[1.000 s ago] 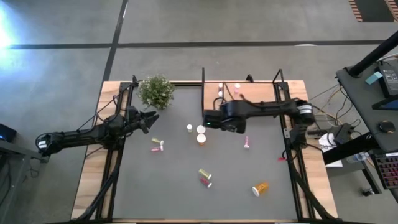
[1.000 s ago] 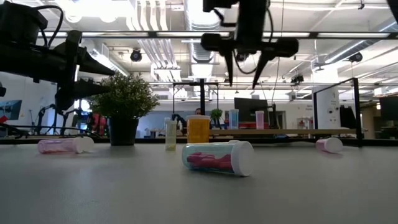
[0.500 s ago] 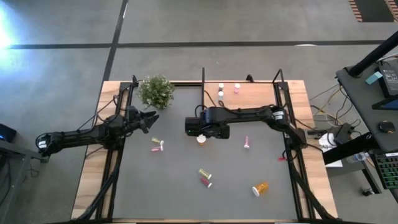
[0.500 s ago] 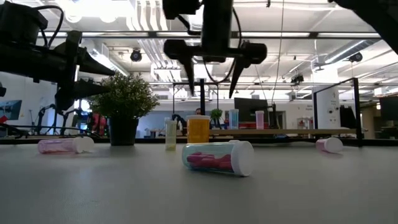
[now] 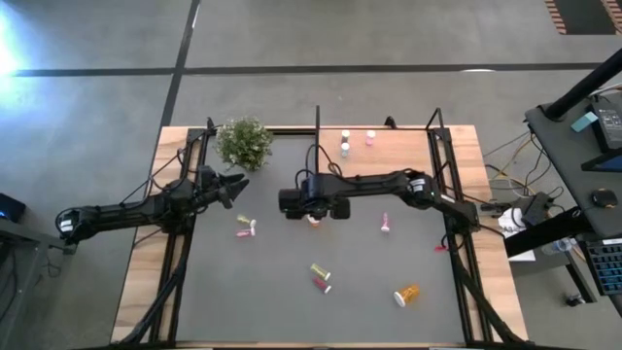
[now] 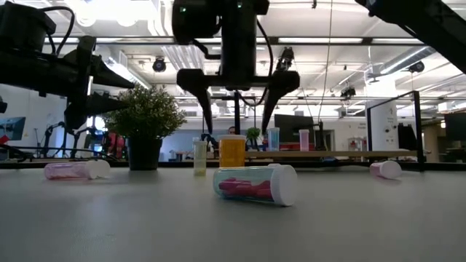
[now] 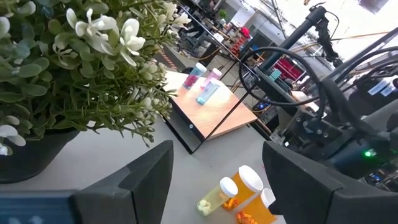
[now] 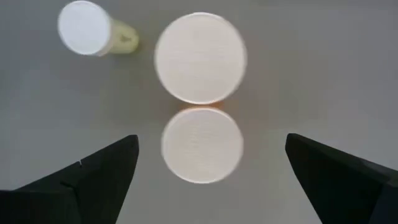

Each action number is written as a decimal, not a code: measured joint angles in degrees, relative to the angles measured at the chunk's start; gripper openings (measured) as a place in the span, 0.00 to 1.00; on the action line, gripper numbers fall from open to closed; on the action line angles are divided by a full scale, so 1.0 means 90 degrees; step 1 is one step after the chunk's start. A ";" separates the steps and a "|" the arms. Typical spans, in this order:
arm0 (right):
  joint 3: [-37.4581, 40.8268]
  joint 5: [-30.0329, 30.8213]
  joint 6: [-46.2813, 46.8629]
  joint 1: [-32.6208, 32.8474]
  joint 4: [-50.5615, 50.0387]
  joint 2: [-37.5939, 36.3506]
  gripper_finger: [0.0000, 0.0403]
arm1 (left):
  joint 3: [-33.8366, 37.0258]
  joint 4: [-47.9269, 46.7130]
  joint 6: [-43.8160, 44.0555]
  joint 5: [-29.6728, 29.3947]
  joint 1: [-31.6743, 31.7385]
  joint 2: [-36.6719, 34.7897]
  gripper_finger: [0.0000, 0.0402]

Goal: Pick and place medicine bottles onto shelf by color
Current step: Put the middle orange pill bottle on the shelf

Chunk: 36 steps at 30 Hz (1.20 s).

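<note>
Right hand [image 6: 234, 109] wide open above orange bottle [image 6: 232, 151].

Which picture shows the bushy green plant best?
The left wrist view: the plant fills its upper left, leaves and white flowers close up. The low view shows the plant whole in its dark pot; the high view shows only its top; the right wrist view misses it.
</note>
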<state>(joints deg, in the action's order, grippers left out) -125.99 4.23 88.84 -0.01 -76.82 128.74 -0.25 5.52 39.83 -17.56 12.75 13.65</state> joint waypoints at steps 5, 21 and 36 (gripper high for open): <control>0.0002 0.0000 -0.0137 0.0000 0.0100 0.0079 0.97 | 0.0000 0.0002 0.0000 0.0000 0.0000 0.0000 0.57; 0.0272 0.0019 -0.0196 -0.0002 0.0320 0.0091 0.62 | 0.0000 0.0000 0.0000 0.0000 0.0000 0.0010 0.57; 0.0305 0.0025 0.0061 -0.0012 0.0373 -0.0061 0.51 | 0.0000 0.0000 0.0001 0.0000 0.0000 0.0022 0.57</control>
<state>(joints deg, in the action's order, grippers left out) -123.25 4.46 89.40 -0.12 -73.46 128.19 -0.25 5.52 39.84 -17.57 12.75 13.85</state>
